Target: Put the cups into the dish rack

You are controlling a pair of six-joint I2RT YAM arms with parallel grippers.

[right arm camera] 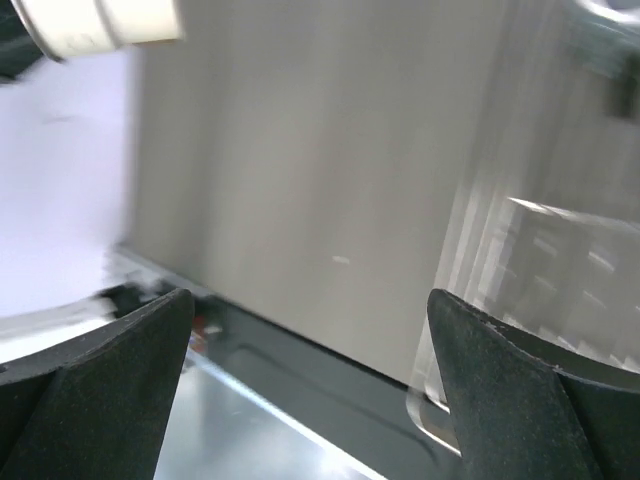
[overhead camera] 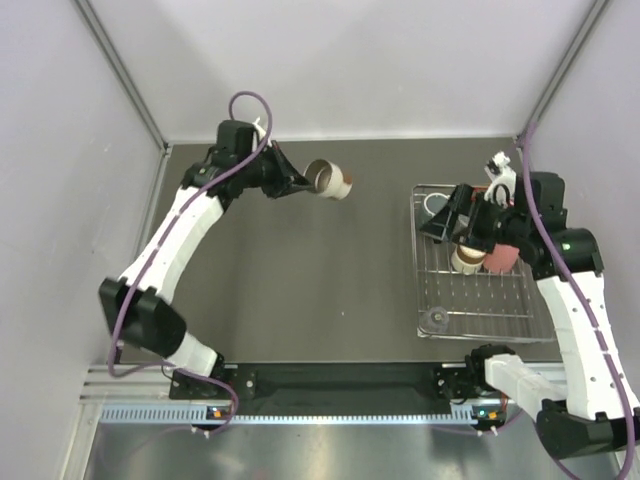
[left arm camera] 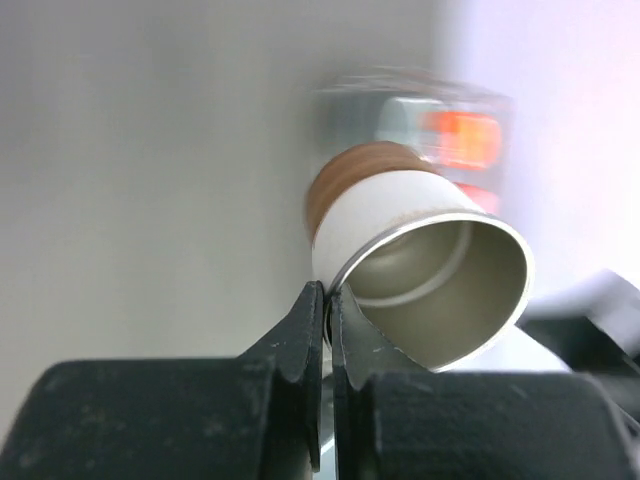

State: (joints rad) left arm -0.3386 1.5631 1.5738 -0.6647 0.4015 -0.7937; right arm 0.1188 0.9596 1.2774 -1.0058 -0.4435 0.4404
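Fingertips of the left gripper (left arm camera: 328, 300), closed tight, pinch only the thin rim of a white steel-lined cup (left arm camera: 400, 225); so slight a hold could let it swivel or drop. From above, it hangs well apart from the dish rack (overhead camera: 480, 305), over which the right gripper (overhead camera: 448, 215) hovers, so the arms might collide there. On the right wrist, the jaws stand wide and empty.

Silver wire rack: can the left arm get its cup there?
Probably yes: only bare table lies between the white-sided steel cup in the left gripper and the silver wire rack, though the right arm hangs over the rack.
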